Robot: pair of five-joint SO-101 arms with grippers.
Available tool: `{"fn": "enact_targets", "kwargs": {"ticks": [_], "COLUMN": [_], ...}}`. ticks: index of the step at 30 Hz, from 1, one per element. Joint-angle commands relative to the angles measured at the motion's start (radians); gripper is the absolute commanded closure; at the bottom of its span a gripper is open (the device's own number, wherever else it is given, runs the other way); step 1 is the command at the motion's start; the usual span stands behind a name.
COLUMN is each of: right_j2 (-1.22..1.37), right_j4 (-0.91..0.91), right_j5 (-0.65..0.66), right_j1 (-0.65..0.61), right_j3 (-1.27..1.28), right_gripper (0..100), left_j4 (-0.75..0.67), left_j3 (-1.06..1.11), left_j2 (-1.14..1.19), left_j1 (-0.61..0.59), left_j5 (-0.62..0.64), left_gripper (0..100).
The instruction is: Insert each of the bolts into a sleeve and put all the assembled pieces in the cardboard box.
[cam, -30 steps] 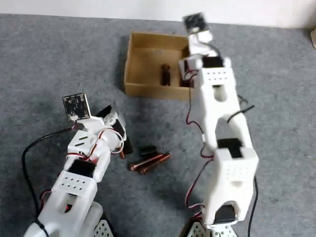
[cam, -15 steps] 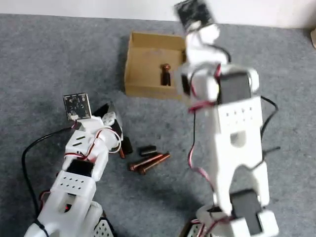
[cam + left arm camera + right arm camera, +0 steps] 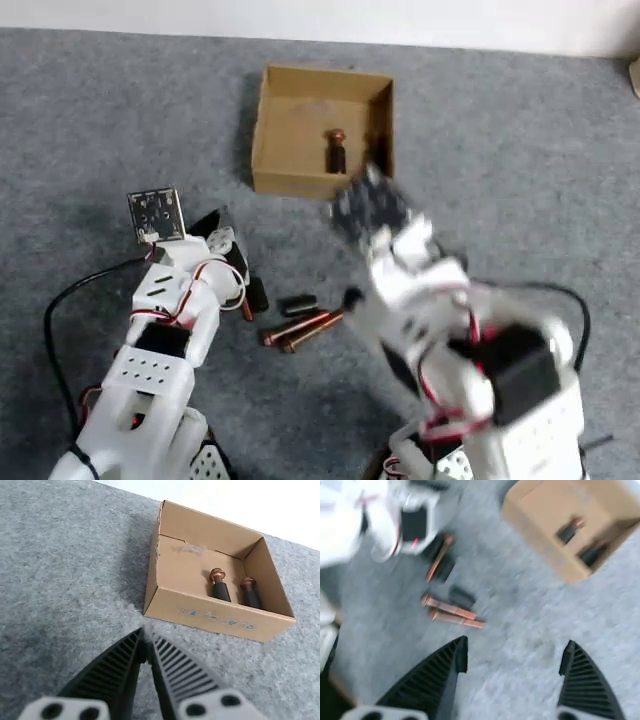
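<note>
Copper-coloured bolts point(image 3: 303, 329), a loose pair, lie side by side mid-table, long axes running 8 to 2 o'clock, with a short black sleeve point(image 3: 298, 304) just beside them at 12 o'clock. At the table's 12 o'clock an open brown cardboard box point(image 3: 268, 130) holds two sleeved bolts point(image 3: 218, 584), copper heads toward 12 o'clock. Over the grey felt-like table point(image 3: 120, 120), backed by a white wall point(image 3: 300, 15), the left pincer point(image 3: 146, 641) is closed on nothing and the right pincer point(image 3: 515, 647) gapes wide, empty.
</note>
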Motion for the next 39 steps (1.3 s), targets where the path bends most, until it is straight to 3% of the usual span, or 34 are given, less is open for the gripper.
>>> {"fn": "enact_targets", "kwargs": {"ticks": [1,6,11,19,25,28,34,39], "right_j2": [-0.209,-0.375,-0.335,-0.065,0.110,0.203,0.317,0.315], "right_j4": [-0.077,-0.216,-0.366,-0.613,-0.828,-0.911,-1.018,-1.049], "right_j5": [0.035,0.226,0.338,0.341,0.345,0.345,0.333,0.226], "right_j1": [-0.041,-0.042,-0.044,-0.139,-0.197,-0.219,-0.186,-0.191], "right_j3": [0.280,0.625,0.826,0.892,0.891,0.891,0.892,0.895], "right_gripper": [72.4,72.4,72.4,72.4,72.4,72.4,72.4,72.4], "left_j4": [-0.017,-0.017,-0.015,-0.008,0.276,0.341,0.345,0.427], "left_j3": [-0.056,-0.056,-0.056,-0.087,-0.266,-0.308,-0.306,-0.354], "left_j2": [-0.001,-0.002,-0.002,-0.002,0.001,0.004,0.005,0.008], "left_j1": [-0.008,-0.008,-0.008,-0.048,-0.240,-0.285,-0.265,-0.257], "left_j5": [-0.008,-0.008,-0.068,-0.092,-0.089,-0.087,-0.091,-0.092], "left_gripper": [99,99,99,99,99,99,99,99]}}
